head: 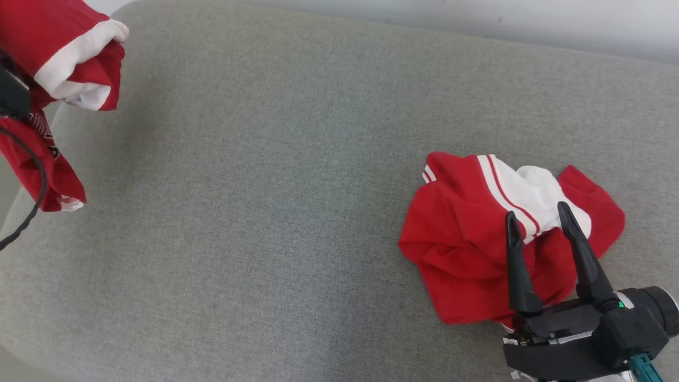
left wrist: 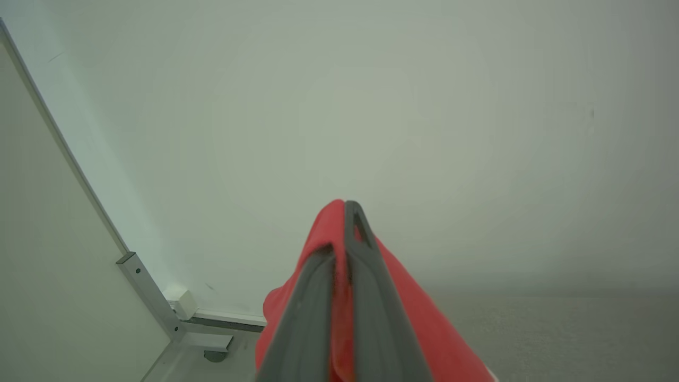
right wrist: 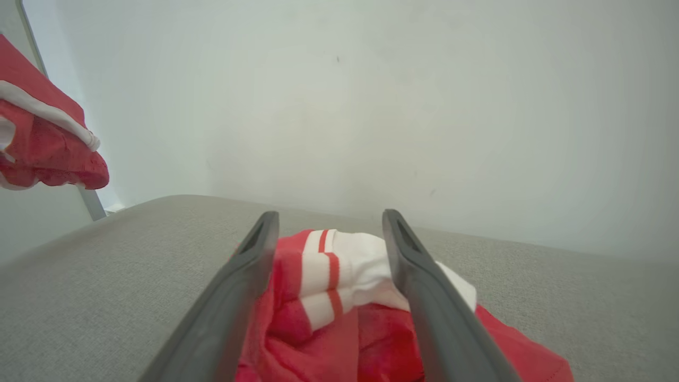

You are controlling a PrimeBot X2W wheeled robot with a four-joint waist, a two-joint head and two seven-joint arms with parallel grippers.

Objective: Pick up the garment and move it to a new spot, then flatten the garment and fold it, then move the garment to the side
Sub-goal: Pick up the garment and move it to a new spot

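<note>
Red jersey garment (head: 461,244) (right wrist: 329,276) with a white panel and thin red-white stripes lies crumpled in a lumpy heap on the grey woven upholstery surface (head: 265,212) (right wrist: 106,265), at the right of the head view. It is creased all over, with the white part bunched on top. Over its near half the right gripper (head: 537,209) (right wrist: 330,216) has two long dark tapered fingers spread wide, pointing away from the robot, one either side of the white striped fold. Nothing is pinched; can't tell if the fingers touch the cloth. Its black wrist block with a teal connector (head: 644,366) sits at lower right. A second red garment (head: 69,48) (left wrist: 419,318) (right wrist: 42,143) with a broad white band hangs bunched in the air at the upper left of the head view, well apart from the heap, hem rippled, print unreadable. The left gripper (left wrist: 339,228) has its fingers pressed together, pinching this hanging cloth, which drapes down both sides, and it faces a plain pale wall (left wrist: 371,106). A thin black cable (head: 32,185) loops beside the cloth. A grey metal frame bar (left wrist: 148,292) runs at the wall base.
</note>
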